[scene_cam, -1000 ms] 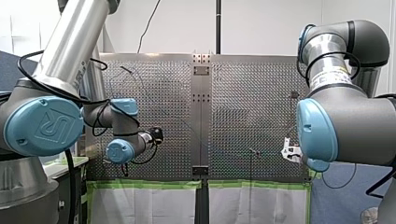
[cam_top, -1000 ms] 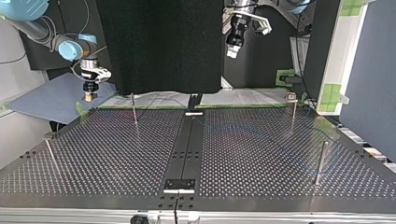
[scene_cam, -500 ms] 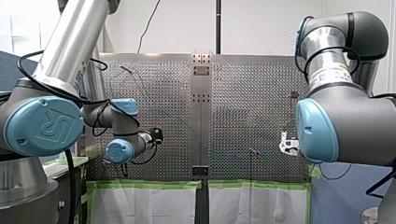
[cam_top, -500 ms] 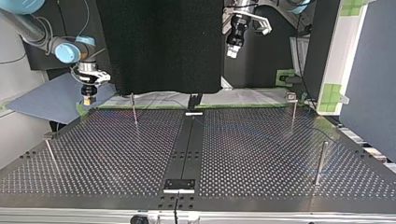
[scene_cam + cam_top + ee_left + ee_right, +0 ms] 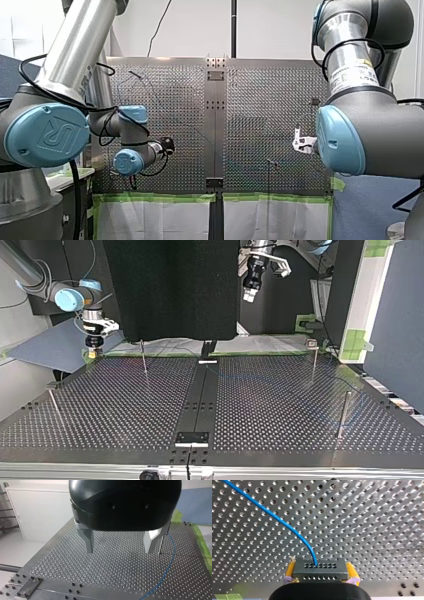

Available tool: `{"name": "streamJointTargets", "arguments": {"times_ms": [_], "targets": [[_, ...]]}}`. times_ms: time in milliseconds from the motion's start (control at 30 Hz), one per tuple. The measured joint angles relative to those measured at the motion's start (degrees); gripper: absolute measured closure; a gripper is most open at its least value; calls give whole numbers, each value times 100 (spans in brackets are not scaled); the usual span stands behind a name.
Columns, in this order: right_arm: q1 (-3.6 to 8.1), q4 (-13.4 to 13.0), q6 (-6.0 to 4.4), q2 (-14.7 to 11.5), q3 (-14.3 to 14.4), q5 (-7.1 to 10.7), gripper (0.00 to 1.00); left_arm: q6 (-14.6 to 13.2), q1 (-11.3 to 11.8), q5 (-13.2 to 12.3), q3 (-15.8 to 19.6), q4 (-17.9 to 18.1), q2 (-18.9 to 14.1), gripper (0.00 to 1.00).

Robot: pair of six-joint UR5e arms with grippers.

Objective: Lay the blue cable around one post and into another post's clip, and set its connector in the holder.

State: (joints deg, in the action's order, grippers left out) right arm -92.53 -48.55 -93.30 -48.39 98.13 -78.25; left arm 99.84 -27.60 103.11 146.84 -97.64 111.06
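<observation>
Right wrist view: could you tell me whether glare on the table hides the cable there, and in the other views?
Right wrist view: table gleams evenly, cable plain up to the connector. Left wrist view: plain too. Top view: dark table, cable faint. Front view: barely traceable.

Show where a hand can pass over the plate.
Bare: the top view's left half, between the centre strip, the thin post and the edge post. Crowded: the right half, where the blue cable runs by the clip post and a plain post.
</observation>
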Motion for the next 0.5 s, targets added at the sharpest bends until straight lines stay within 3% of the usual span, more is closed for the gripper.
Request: {"name": "streamJointTargets", "arguments": {"times_ms": [167, 500], "targets": [[-66, 238, 36, -244, 85, -73, 100, -8, 19, 2, 0, -1, 0, 0], [-190, 545, -69, -812, 299, -170, 100, -22, 36, 3, 0, -2, 0, 0]]}}
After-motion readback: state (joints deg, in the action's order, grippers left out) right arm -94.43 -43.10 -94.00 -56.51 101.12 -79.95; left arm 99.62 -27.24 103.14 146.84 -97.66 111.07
